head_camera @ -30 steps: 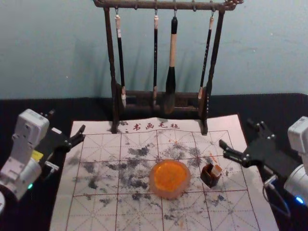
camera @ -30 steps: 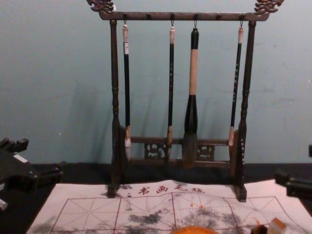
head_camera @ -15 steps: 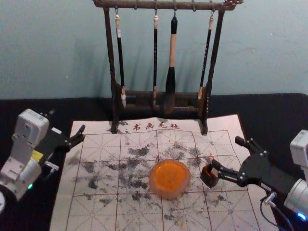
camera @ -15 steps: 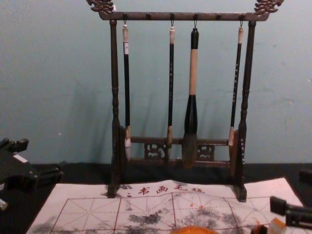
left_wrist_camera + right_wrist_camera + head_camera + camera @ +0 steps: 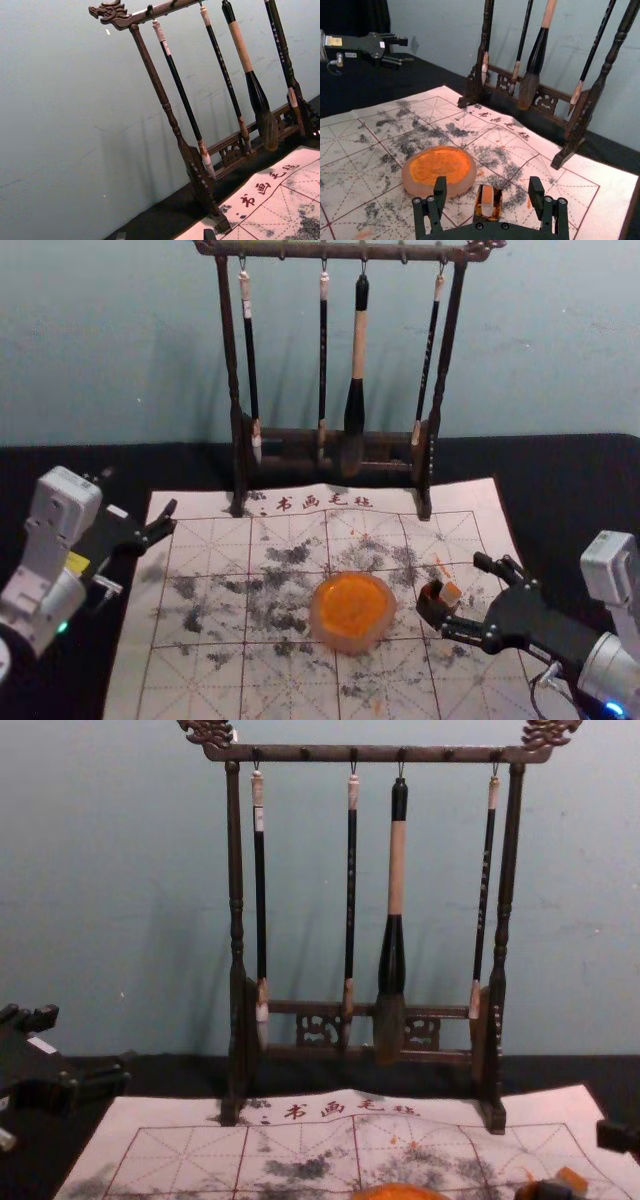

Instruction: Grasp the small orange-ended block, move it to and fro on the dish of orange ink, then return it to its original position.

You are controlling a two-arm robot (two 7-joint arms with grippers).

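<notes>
The small orange-ended block (image 5: 450, 594) leans in a dark little holder (image 5: 431, 605), right of the dish of orange ink (image 5: 352, 612). My right gripper (image 5: 464, 593) is open at the holder, one finger on its near side, the other farther back. In the right wrist view the block (image 5: 487, 196) lies between the spread fingertips of the right gripper (image 5: 488, 185), touching neither, with the ink dish (image 5: 441, 169) beside it. My left gripper (image 5: 140, 492) stays parked open at the mat's left edge; tips of the left gripper (image 5: 165, 235) show in its wrist view.
A wooden rack (image 5: 238, 455) with several hanging brushes stands behind the ink-stained writing mat (image 5: 200, 680). Black table surface (image 5: 580, 460) borders the mat, and a wall rises at the back.
The right gripper has come in over the mat from the right, then shifted nearer the robot, its fingers now around the holder's area. The left arm has stayed still.
</notes>
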